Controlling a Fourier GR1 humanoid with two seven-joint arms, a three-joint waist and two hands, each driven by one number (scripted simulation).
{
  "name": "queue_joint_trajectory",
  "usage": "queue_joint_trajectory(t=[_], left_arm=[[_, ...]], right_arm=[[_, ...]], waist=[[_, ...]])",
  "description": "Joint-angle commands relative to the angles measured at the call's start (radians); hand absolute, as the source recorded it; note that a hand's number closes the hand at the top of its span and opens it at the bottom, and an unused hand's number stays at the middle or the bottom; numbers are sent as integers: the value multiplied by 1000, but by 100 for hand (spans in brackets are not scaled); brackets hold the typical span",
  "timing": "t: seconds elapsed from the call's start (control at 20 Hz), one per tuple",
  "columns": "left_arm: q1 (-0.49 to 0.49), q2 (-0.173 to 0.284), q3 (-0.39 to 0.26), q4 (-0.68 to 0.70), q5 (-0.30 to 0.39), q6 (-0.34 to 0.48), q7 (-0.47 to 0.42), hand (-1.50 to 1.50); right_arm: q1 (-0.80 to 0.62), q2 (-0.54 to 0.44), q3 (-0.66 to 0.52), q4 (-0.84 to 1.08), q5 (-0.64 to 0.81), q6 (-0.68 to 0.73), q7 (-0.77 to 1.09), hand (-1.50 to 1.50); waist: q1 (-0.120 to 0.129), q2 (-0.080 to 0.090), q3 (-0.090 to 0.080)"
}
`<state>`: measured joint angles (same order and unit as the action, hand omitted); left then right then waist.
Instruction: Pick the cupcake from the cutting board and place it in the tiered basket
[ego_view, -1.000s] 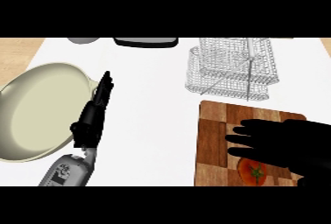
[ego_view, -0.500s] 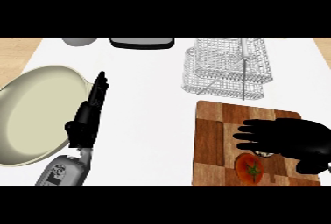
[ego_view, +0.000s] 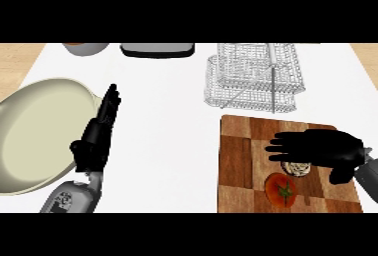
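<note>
The small pale cupcake (ego_view: 297, 169) sits on the brown checkered wooden cutting board (ego_view: 240, 165), just beside a red tomato (ego_view: 281, 190), and it peeks out directly under the black right hand (ego_view: 321, 149), whose fingers spread uncurled above it, clasping nothing. So the grasp lies straight down, while the silver wire tiered basket (ego_view: 255, 76) stands just beyond the board's far edge. The black left hand (ego_view: 98, 135) rests open, far off beside a cream round pan (ego_view: 40, 135).

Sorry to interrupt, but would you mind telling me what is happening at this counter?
The right hand hovers over the cutting board, fingers spread above the cupcake, which sits beside a tomato. It has not closed on the cupcake yet. The tiered basket stands behind the board. The left hand rests open next to a large pan.
</note>
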<state>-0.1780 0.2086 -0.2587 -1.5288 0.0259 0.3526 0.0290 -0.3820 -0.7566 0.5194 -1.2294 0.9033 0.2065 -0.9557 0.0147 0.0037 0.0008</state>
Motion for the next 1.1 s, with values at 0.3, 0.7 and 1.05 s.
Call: queue_joint_trajectory(t=[0.3,0.7,1.05], left_arm=[[32,-33,14,-45,-48,3,26,0],[51,-24,51,-3,-30,-64,-24,0],[16,-22,57,7,-39,-23,19,0]], right_arm=[[-36,106,-57,158,8,-52,-156,150],[-35,201,-107,246,47,-260,-193,150],[-21,329,-192,272,165,-55,728,150]], waist=[[-11,-4,-1],[-7,-2,0],[-63,-23,-16]])
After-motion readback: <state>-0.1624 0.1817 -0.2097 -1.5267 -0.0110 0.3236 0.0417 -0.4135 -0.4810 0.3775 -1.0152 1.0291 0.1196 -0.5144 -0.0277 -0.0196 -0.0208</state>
